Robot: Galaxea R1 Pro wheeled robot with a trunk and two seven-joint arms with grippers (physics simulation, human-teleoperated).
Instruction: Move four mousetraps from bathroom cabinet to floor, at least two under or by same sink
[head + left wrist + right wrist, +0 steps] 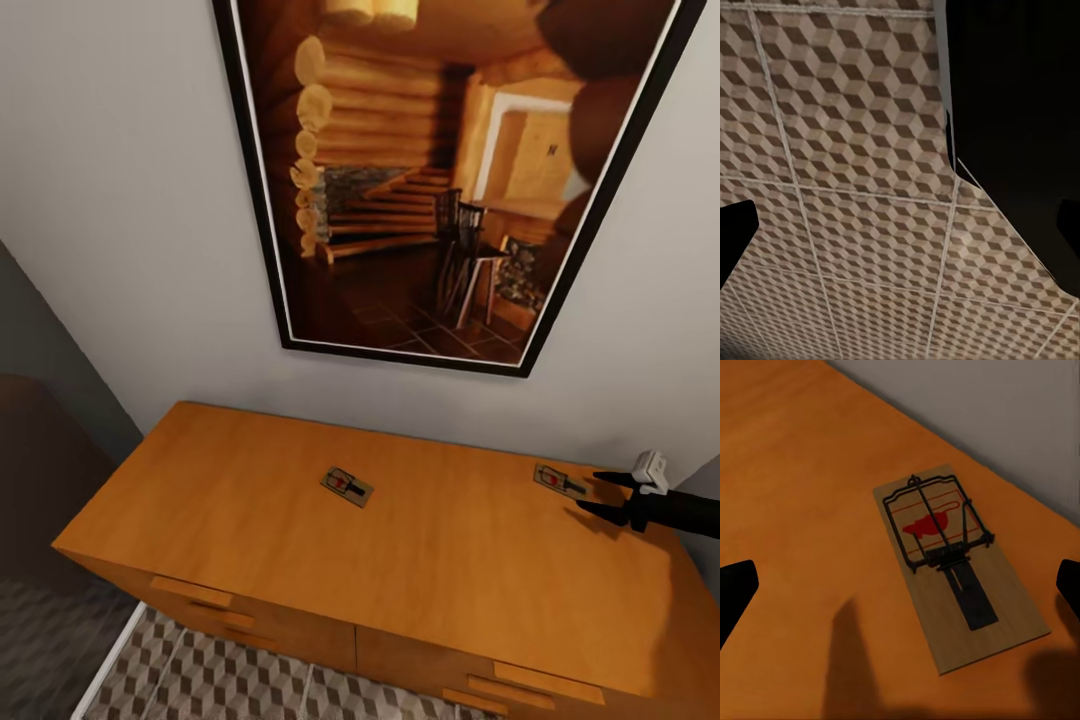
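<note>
1. Plain pale grey wall [130, 200] behind, evenly lit, no visible lamp.
2. Large black-framed picture [440, 180] hung on it: log-cabin interior with stairs and chairs, warm brown tones.
3. Darker grey wall section [50, 330] at left, dark brown shape [40, 470] below it, too dim to identify.
4. Grey patterned strip [40, 640] at lower left, edged by a white line.

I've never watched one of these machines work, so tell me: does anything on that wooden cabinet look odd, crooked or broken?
Nothing looks broken. Two mousetraps lie flat on the cabinet: one mousetrap mid-top, another mousetrap near the right gripper, whose fingers are spread open. Both sit skewed to the cabinet's edges, which is the only untidiness.
</note>
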